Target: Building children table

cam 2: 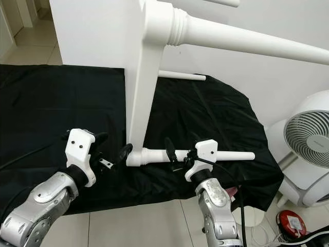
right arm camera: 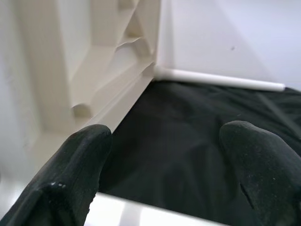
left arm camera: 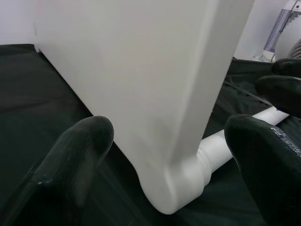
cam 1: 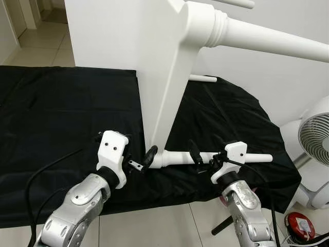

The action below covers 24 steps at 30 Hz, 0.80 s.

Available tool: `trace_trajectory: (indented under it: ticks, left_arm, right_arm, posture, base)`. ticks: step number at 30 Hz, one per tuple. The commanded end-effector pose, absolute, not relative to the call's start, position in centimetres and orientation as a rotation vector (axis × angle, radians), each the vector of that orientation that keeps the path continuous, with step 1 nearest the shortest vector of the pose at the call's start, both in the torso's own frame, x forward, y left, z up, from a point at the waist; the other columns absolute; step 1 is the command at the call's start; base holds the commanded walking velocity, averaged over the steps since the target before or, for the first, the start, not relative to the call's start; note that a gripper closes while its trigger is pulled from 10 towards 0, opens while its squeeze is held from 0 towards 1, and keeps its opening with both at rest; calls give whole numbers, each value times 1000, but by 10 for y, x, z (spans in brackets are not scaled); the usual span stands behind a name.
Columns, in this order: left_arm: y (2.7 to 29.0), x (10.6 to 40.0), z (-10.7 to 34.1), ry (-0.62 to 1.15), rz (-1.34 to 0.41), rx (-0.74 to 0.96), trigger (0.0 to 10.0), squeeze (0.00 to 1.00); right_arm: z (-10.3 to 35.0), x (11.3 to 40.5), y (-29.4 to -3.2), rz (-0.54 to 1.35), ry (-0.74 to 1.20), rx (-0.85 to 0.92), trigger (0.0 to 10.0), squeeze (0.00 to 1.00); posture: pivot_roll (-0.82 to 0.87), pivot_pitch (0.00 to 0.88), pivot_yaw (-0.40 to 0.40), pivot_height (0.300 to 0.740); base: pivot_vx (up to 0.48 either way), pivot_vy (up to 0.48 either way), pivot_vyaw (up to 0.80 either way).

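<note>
Table: the white children's table [cam 1: 128, 46] stands on its edge on the black cloth [cam 1: 56, 118] — we see its flat top as a tall white panel, with the underside facing the robot's right.
Near leg: a white turned leg [cam 1: 205, 157] lies along the cloth at the table's lower near corner, joined to that corner and pointing toward the robot's right.
Upper leg: a second leg [cam 1: 267, 41] juts out from the table's top corner, well above the cloth.
Far leg: a third, thinner-looking leg [cam 1: 203, 78] lies on the cloth at the far lower corner.
Left hand: our left hand [cam 1: 144, 160] sits at the lower near corner of the table, fingers spread — in the left wrist view one finger [left arm camera: 70, 160] is on each side of the corner, and we cannot tell whether they touch it.
Right hand: our right hand [cam 1: 203, 156] hovers at the near leg around its middle, fingers spread apart; in the right wrist view the fingertips [right arm camera: 80, 160] stand wide over the leg.
Floor: pale tiles [cam 1: 169, 226] under the cloth's near edge.
Fan: a white fan [cam 1: 316, 136] stands off the cloth to the robot's right.
</note>
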<state>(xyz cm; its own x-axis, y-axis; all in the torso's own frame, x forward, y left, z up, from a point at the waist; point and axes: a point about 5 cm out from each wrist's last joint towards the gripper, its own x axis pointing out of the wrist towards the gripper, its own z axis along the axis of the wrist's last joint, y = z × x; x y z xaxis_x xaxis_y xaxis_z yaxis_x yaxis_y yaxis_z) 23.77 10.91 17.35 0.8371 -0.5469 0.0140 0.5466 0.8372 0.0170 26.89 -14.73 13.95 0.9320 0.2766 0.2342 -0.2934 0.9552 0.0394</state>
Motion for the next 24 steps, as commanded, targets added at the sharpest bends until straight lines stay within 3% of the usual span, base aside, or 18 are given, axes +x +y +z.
trace_trajectory:
  ticks: [1, 12, 24]
  left_arm:
    - [95, 233, 173, -6, -758, 42, 10000, 24]
    - [85, 232, 158, 98, -801, 92, 10000, 0]
    - [80, 244, 144, 188, -691, 174, 10000, 0]
  right_arm:
    - [140, 273, -158, 243, -220, 62, 10000, 0]
    - [143, 281, -174, 165, -232, 42, 10000, 0]
    - [146, 285, -175, 146, -245, 37, 10000, 0]
  posture:
    - [48, 0, -119, 740]
    - [48, 0, -116, 740]
    - [39, 0, -116, 740]
  base:
    - [0, 0, 0]
    - [0, 0, 0]
    - [0, 0, 0]
